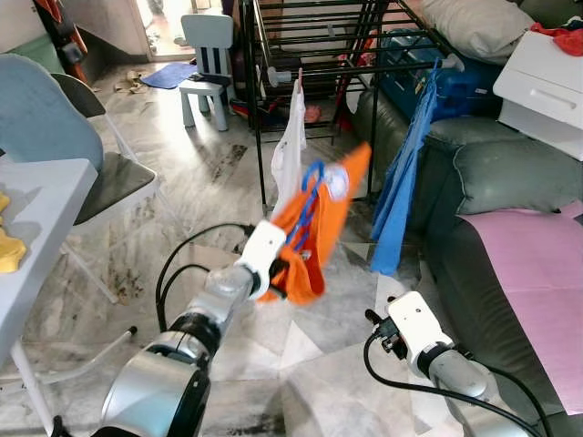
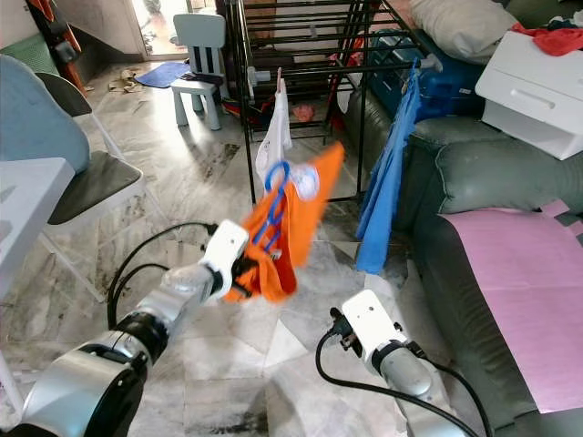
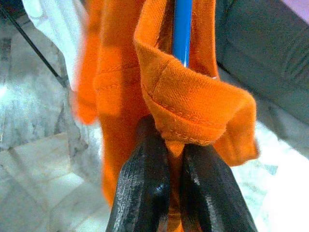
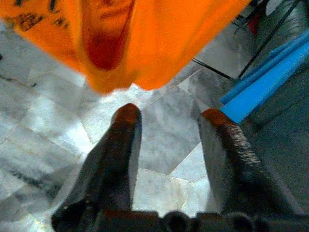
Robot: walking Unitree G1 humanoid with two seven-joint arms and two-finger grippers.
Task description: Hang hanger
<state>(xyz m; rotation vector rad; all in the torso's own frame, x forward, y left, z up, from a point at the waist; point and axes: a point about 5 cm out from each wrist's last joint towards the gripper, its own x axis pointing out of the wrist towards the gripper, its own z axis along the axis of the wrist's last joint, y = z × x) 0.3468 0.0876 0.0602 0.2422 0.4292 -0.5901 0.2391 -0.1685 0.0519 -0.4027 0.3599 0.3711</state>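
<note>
An orange shirt (image 1: 335,205) on a blue hanger (image 1: 311,195) is held up in mid-air, tilted, in front of the black drying rack (image 1: 314,64). My left gripper (image 3: 169,137) is shut on the shirt's folded edge, with the blue hanger (image 3: 182,29) running up just above the fingertips. My left gripper (image 1: 276,266) is stretched forward, low, short of the rack. A white garment (image 1: 290,146) and a blue garment (image 1: 404,177) hang from the rack. My right gripper (image 4: 166,118) is open and empty, low over the floor to the right of the orange shirt (image 4: 145,38).
A grey sofa (image 1: 510,182) with a pink cloth (image 1: 537,264) lies on the right, and a white drawer unit (image 1: 547,82) rests above it. On the left are a white table (image 1: 36,200) and a chair (image 1: 100,173). A small white chair (image 1: 208,64) stands behind.
</note>
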